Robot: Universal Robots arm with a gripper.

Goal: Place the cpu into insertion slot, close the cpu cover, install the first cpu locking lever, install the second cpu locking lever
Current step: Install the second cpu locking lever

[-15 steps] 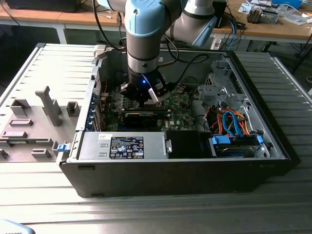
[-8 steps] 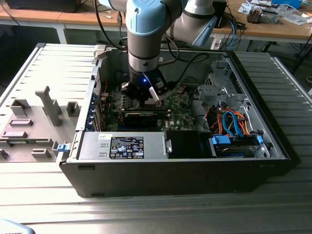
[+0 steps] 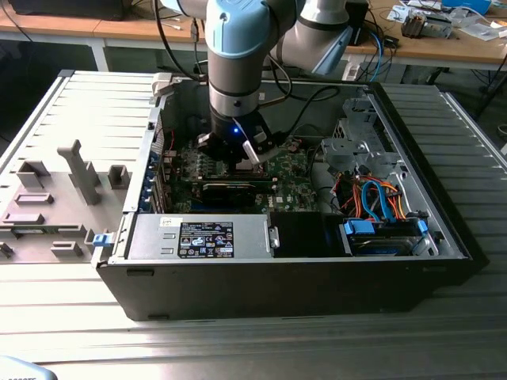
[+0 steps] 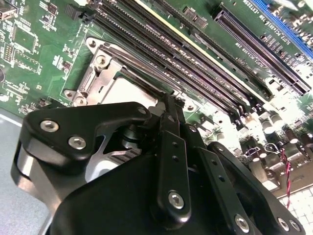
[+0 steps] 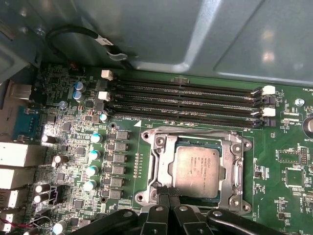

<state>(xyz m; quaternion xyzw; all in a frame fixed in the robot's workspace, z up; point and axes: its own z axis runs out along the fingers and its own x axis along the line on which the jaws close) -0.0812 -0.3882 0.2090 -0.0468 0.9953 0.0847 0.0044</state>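
The cpu point(image 5: 196, 170) lies flat in the socket point(image 5: 161, 161), with the cpu cover point(image 5: 238, 169) down around it, framing its silver top. The gripper point(image 5: 170, 194) sits at the socket's edge, fingers point(image 5: 164, 195) pressed together on nothing. 4 memory slots point(image 5: 186, 100) run just beside the socket.

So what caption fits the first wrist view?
Cpu seated under the cover, gripper at the socket's edge.

Ribbed metal table point(image 3: 444, 317) carries open computer case point(image 3: 293, 277), grey side panel point(image 3: 71, 190).
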